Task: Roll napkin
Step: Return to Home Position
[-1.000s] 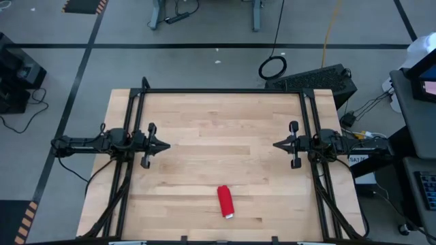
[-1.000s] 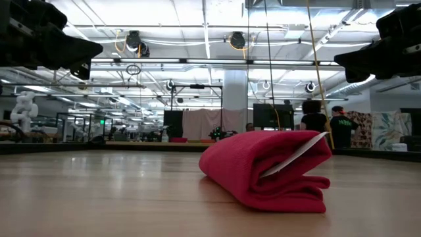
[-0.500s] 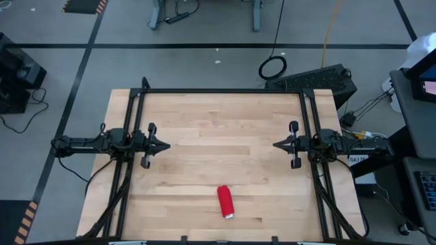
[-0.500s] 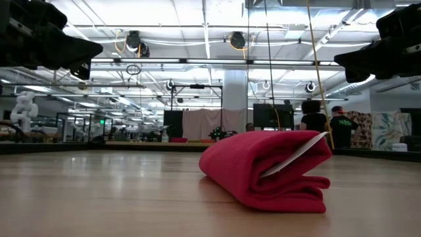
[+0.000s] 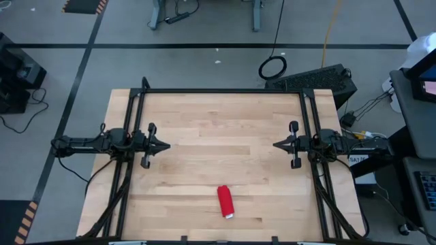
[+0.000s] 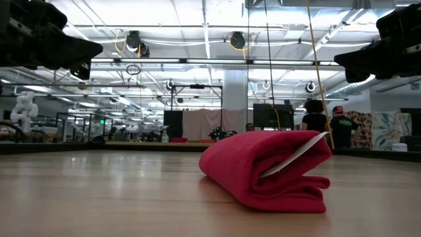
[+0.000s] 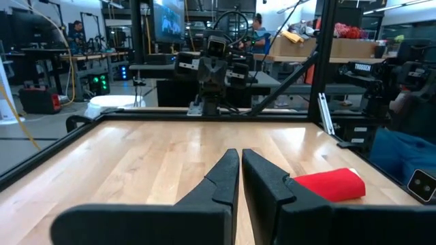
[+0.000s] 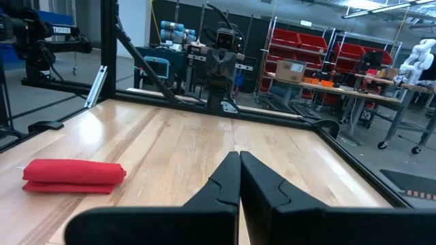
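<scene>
Left wrist view: napkin [image 7: 327,185] near end hidden behind left gripper [image 7: 240,154] finger. Low view: arms [image 6: 46,39] cut off at upper corners.

Both arms are matte black throughout, built of slim jointed links, and the left tool [image 5: 165,145] and right tool [image 5: 276,145] each narrow to a point. Each tool's two fingers [image 7: 225,178] are dark angular wedges with stepped edges. A thin black cable [image 5: 73,167] trails behind the left arm.

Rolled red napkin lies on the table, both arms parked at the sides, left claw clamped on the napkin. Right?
No: the left claw holds nothing. The high view shows it at the table's left side, apart from the napkin, the right claw opposite. The rest stands.
</scene>
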